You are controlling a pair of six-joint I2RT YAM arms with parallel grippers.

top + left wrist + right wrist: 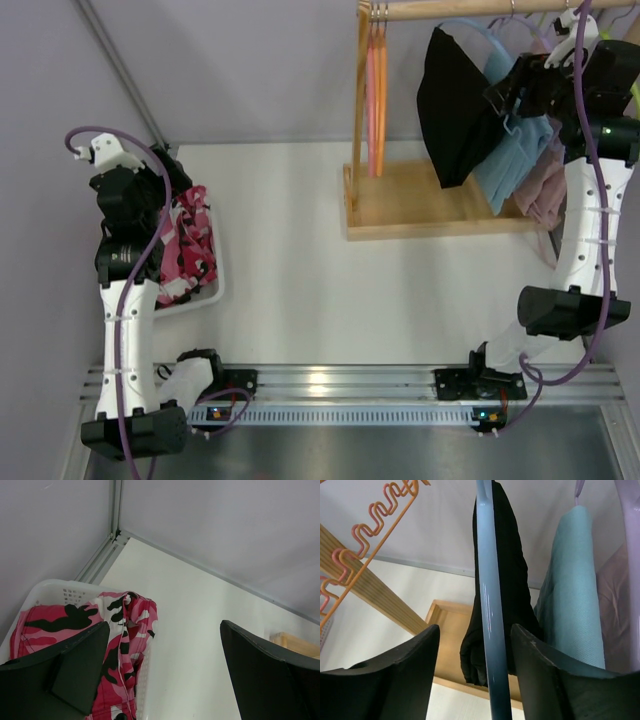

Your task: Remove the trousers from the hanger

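Right gripper (pixel 475 630) jaws stand half-apart astride the blue hanger (pixel 490 605), black trousers (pixel 512 570) draped on it; closing may pinch plastic alone, seemingly missing cloth; left gripper (pixel 165 630) gapes wide, empty, above camouflage trousers (pixel 125 630) in the white basket (pixel 55 587).

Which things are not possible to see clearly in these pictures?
Top view: how the right gripper sits around the blue hanger, hidden by its own wrist.
Right wrist view: hanger's hook, cut off by the top edge.
Left wrist view: lower camouflage trousers, behind the left gripper.
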